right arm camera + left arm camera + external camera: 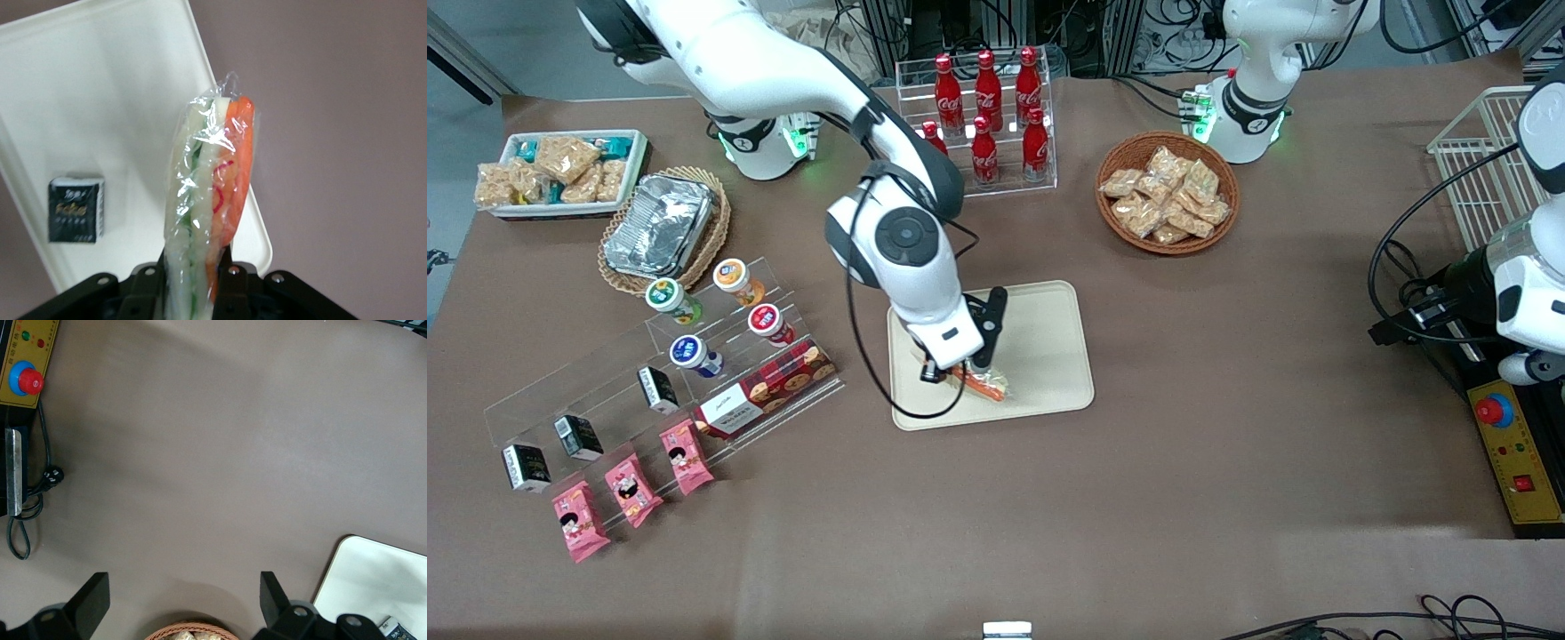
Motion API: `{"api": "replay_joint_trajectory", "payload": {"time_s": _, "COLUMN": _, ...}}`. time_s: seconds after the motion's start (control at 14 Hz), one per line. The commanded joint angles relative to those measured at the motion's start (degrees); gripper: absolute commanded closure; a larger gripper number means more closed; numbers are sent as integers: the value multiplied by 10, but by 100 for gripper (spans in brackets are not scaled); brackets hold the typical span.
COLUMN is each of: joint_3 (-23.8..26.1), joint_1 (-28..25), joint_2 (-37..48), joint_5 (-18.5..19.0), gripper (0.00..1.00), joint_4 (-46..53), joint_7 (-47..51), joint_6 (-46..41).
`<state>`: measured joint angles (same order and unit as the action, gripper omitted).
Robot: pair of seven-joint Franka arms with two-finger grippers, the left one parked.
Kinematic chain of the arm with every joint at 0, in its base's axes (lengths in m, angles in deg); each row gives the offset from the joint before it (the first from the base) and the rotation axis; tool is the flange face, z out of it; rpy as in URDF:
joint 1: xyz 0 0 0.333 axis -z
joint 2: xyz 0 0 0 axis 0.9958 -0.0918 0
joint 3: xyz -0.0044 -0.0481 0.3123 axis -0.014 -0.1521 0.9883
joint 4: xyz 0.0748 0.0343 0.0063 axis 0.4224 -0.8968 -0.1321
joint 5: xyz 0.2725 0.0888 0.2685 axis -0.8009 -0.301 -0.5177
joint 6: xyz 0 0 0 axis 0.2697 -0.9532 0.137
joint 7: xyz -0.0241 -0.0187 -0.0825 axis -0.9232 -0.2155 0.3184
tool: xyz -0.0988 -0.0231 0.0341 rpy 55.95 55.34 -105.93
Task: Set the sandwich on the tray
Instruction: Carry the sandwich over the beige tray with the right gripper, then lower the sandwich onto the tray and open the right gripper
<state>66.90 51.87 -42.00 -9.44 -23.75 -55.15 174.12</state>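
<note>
Brown table (1227,444), tray (1049,338) under tool (960,364) gripping sandwich (210,193)

end effector (960,369) over tray (1049,356), sandwich (210,200) clamped — 1 small black packet (77,209) occupies tray

The gripper (960,369) is hanging over the tray (1049,356), gripping the sandwich (985,384). The sandwich is sitting above the tray's nearer part.

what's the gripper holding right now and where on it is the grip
The gripper is shut on the wrapped sandwich, pinching one end of the wedge across its flat bread faces. The rest sticks out past the fingers, over the tray.
</note>
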Motion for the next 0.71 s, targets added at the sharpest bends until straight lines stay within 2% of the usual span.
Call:
{"api": "replay_joint_trajectory", "payload": {"time_s": 0.0, "joint_3": -5, "joint_1": -17, "joint_2": -37, "joint_5": 23, "gripper": 73, "joint_4": 15, "joint_7": -14, "joint_6": 39}}
{"api": "replay_joint_trajectory", "payload": {"time_s": 0.36, "joint_3": -5, "joint_1": -34, "joint_2": -78, "joint_5": 61, "gripper": 73, "joint_4": 13, "joint_7": -10, "joint_6": 75}}
{"api": "replay_joint_trajectory", "payload": {"time_s": 0.57, "joint_3": -5, "joint_1": -34, "joint_2": -83, "joint_5": 58, "gripper": 71, "joint_4": 12, "joint_7": 2, "joint_6": 77}}
{"api": "replay_joint_trajectory", "payload": {"time_s": 0.64, "joint_3": -6, "joint_1": -34, "joint_2": -84, "joint_5": 58, "gripper": 46, "joint_4": 12, "joint_7": 23, "joint_6": 77}}
